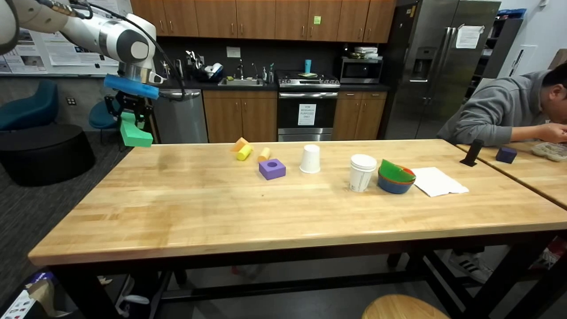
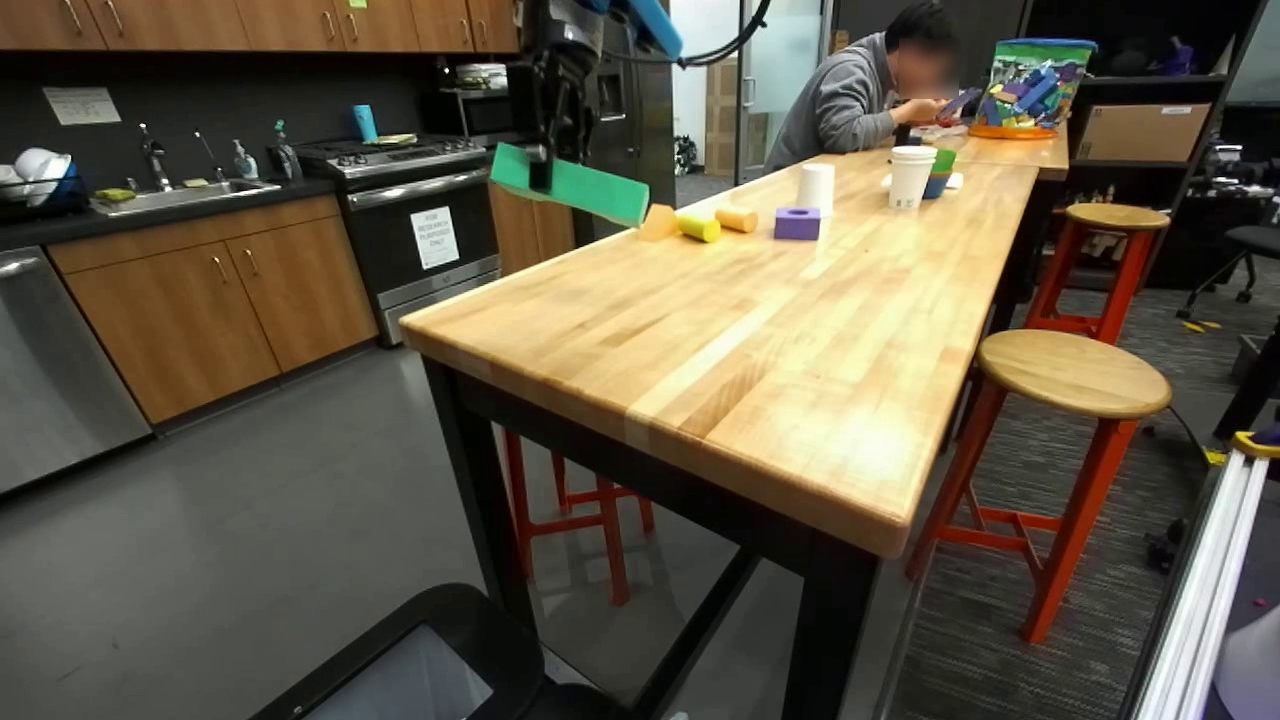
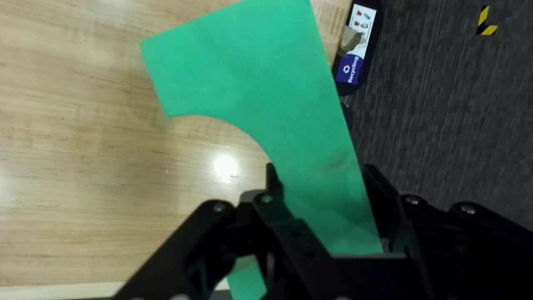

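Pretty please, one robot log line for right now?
fingers: gripping green block | height: above table | on table: purple block, yellow cylinder

In the wrist view we see only pt. of the green block [image 3: 258,79], b/c the gripper [image 3: 321,177] covers much of its lower end & the top edge cuts it. In an exterior view the arm [image 1: 91,35] is cut at left, & the txt of the fridge sheet [image 1: 469,36] is too small for us. In an exterior view the person [image 2: 835,105] has a blurred face [image 2: 926,65], & of the bin [image 2: 500,630] we get only pt.
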Motion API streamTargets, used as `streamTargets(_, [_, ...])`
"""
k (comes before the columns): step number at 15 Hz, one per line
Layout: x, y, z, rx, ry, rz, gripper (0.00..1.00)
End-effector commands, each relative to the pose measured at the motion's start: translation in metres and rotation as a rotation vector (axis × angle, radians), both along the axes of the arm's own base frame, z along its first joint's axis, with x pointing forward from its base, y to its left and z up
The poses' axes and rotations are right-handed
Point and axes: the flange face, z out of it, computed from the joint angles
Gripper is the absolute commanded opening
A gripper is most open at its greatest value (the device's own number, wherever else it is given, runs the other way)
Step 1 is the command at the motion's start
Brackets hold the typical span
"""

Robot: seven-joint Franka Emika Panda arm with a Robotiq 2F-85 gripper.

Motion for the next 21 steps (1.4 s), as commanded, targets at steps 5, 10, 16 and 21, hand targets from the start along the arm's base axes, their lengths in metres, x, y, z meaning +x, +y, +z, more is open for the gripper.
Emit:
streamTargets(5, [-0.020, 0.004, 0.015, 0.142, 0.052, 0.061, 0.24])
streamTargets(10, [-0.021, 0.003, 0.007, 0.225, 0.063, 0.054, 0.24])
streamTargets(16, [-0.024, 0.000, -0.018, 0.220, 0.129, 0.041, 0.24])
streamTargets(21, [-0.027, 0.002, -0.034, 0.262, 0.178, 0.060, 0.24])
